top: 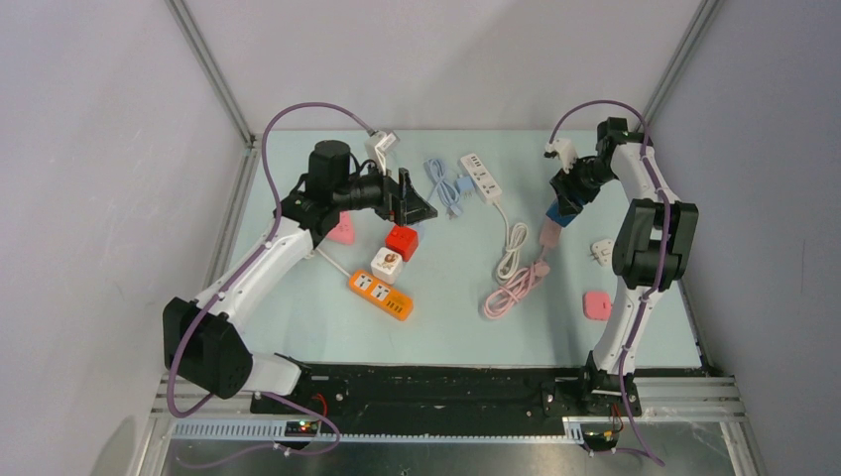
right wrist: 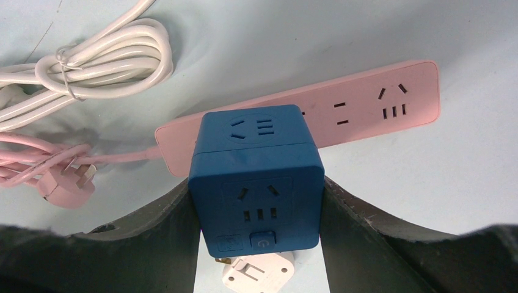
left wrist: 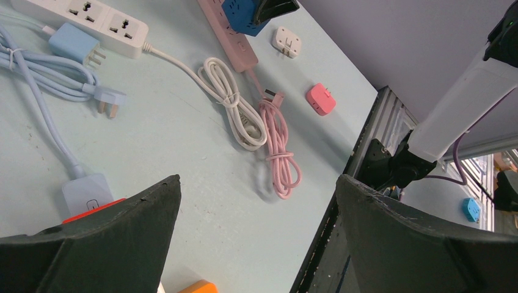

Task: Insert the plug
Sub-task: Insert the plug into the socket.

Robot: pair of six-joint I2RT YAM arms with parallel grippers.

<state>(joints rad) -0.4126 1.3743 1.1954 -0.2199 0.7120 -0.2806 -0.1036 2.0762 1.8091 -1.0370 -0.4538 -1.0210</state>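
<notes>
Looks like we're right at the insertion step. The right fingers (right wrist: 153, 244) are clenched on two opposite sides of the blue cube adapter (right wrist: 256, 177), and the cube sits over the cord end of the pink power strip (right wrist: 379, 104), on the right side of the worktop (top: 446, 317). In the right wrist view the cube covers that end of the strip, with more sockets showing free further along.

I can't see the cube's underside. So I can't tell if its prongs are lined up with the slots, just touching, or already partly in. The overhead view doesn't settle it either, since the cube could be just above the strip or resting on it.

The left fingers (left wrist: 91, 244) are spread wide with nothing between them. They hang over the left half near the red cube (top: 402, 241) and the white cube (top: 387, 264), well apart from the pink strip, so that arm isn't part of this.

My guess for the next move is a straight push down with the cube kept square to the strip's face — no twisting, or the prongs will probably jam at the slot edges. The strip looks loose on the worktop, with only its coiled pink cord (top: 516, 288) trailing off it. If the prongs are a bit off, I'd expect the strip to skid or tip rather than take the plug. Probably worth a small nudge to line things up before pressing, and keeping the grip on until the cube seats flush.
</notes>
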